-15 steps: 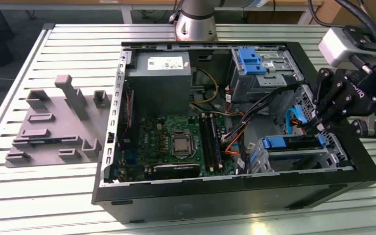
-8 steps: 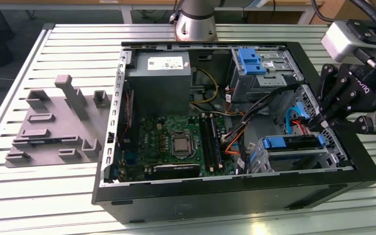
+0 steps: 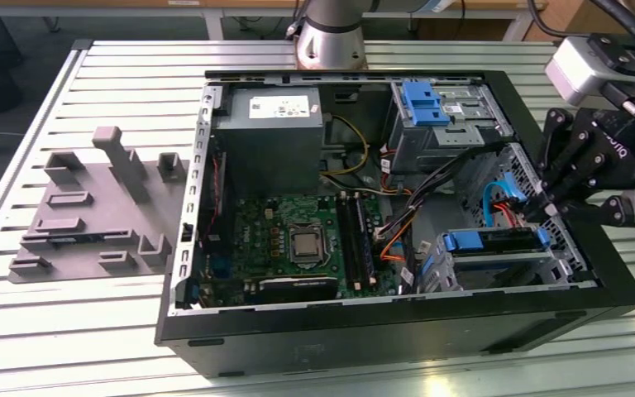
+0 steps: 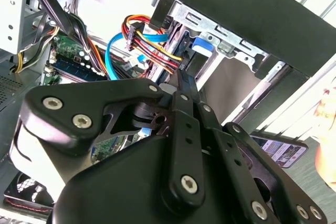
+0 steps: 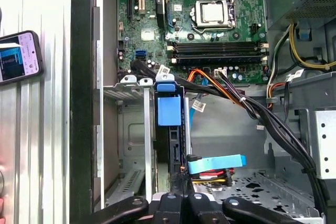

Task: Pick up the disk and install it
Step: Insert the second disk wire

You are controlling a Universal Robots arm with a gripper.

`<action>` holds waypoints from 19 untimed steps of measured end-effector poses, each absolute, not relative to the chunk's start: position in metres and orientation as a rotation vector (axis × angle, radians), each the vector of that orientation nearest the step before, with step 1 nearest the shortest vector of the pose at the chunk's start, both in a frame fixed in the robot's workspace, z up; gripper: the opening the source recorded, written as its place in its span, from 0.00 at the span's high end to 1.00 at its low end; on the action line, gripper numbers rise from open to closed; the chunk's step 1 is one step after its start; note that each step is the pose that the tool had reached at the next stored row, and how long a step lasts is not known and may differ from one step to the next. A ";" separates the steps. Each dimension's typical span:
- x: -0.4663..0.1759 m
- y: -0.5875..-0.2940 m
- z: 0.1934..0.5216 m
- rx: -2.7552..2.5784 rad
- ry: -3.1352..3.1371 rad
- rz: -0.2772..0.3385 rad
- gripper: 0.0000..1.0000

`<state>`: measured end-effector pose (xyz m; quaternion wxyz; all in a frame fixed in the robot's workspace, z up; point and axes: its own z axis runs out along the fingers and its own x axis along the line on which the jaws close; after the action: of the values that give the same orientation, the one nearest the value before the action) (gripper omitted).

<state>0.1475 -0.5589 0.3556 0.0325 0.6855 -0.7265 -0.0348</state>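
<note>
Exterior view: gripper (image 3: 547, 205), fingers pressed together and empty, hovers at the case's right edge above the disk (image 3: 492, 241) in its cage; loose cables (image 3: 494, 198) nearby could snag it.

A slatted metal table (image 3: 86, 331) carries an open black computer case (image 3: 406, 331) at centre-right — and, just beside it toward the exterior view's left, a grey fixture plate (image 3: 92, 211) with upright blocks.
</note>
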 end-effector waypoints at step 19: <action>0.150 -0.559 0.371 2.112 -2.238 -0.106 0.89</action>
<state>0.1497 -0.5590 0.3707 0.0314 0.6856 -0.7265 -0.0343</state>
